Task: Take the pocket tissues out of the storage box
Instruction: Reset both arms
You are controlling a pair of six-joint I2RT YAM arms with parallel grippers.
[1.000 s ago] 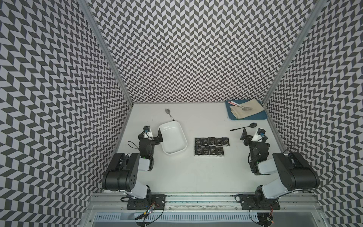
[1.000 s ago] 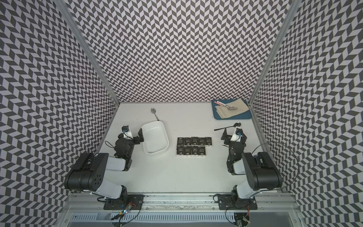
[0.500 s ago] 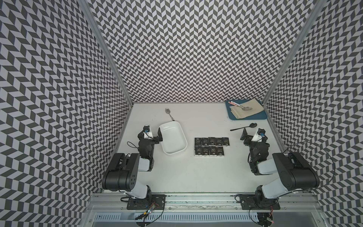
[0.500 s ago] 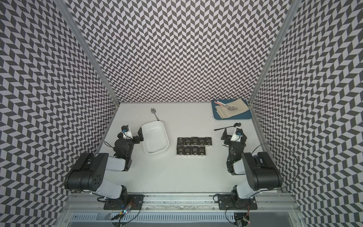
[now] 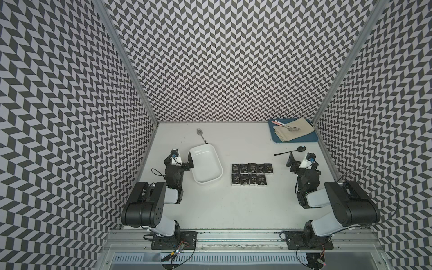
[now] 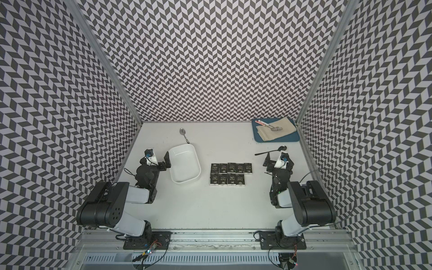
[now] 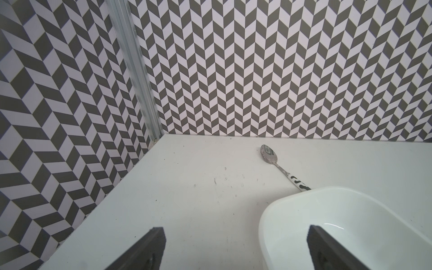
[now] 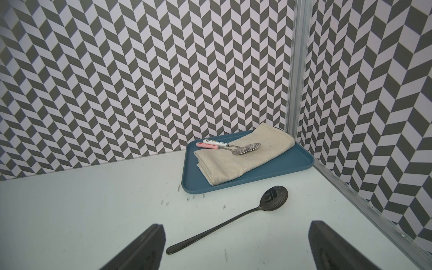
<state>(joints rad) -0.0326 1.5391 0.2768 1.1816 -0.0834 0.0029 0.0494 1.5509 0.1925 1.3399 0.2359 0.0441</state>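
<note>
Tissues (image 5: 251, 174): nine packets, two rows at frame centre, long axes up-frame, lay outside the empty box (image 5: 205, 168), to its right; right gripper (image 5: 301, 160) sat nearer, left gripper (image 5: 182, 159) beside the box, both wide, empty.

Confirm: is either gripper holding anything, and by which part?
Nothing is held. Left gripper and right gripper both stand open and empty; the pocket tissues lie on the table.
</note>
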